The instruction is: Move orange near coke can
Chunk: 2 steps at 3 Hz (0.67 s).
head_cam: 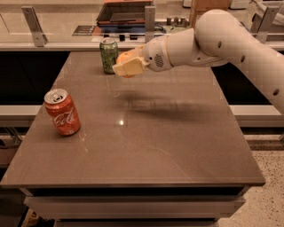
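The orange (123, 57) is held in my gripper (126, 65), lifted above the back of the brown table (168, 146), just right of a green drink can. The gripper's pale fingers (129, 67) are closed around the fruit, hiding most of it. The red coke can (62, 112) with white script and a silver top stands upright near the table's left edge, well to the left of and nearer than the gripper. My white arm (222, 37) reaches in from the right.
A green drink can (108, 55) stands upright at the back of the table, close beside the gripper. Behind the table runs a counter with a dark tray (124, 11) and metal brackets (33, 24).
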Tool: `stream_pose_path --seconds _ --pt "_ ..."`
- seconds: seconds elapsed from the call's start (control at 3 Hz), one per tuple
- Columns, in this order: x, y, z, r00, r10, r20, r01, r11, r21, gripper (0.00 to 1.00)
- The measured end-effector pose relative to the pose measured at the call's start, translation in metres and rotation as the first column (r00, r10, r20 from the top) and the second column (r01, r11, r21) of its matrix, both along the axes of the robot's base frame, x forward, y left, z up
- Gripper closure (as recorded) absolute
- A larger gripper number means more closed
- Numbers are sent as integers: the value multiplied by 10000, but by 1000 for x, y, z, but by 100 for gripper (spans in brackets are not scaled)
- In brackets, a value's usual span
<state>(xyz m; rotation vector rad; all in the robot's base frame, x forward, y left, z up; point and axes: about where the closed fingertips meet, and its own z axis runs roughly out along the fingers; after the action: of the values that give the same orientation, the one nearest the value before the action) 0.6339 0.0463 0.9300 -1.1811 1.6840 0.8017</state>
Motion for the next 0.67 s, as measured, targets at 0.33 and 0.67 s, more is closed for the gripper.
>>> stream_pose_path --seconds 0.33,0.67 --pt "-30 23 -3 9973 735 -29 -735 9973 -71 100" --pt "-59 42 -9 9870 1607 -56 -1608 9869 -112 100"
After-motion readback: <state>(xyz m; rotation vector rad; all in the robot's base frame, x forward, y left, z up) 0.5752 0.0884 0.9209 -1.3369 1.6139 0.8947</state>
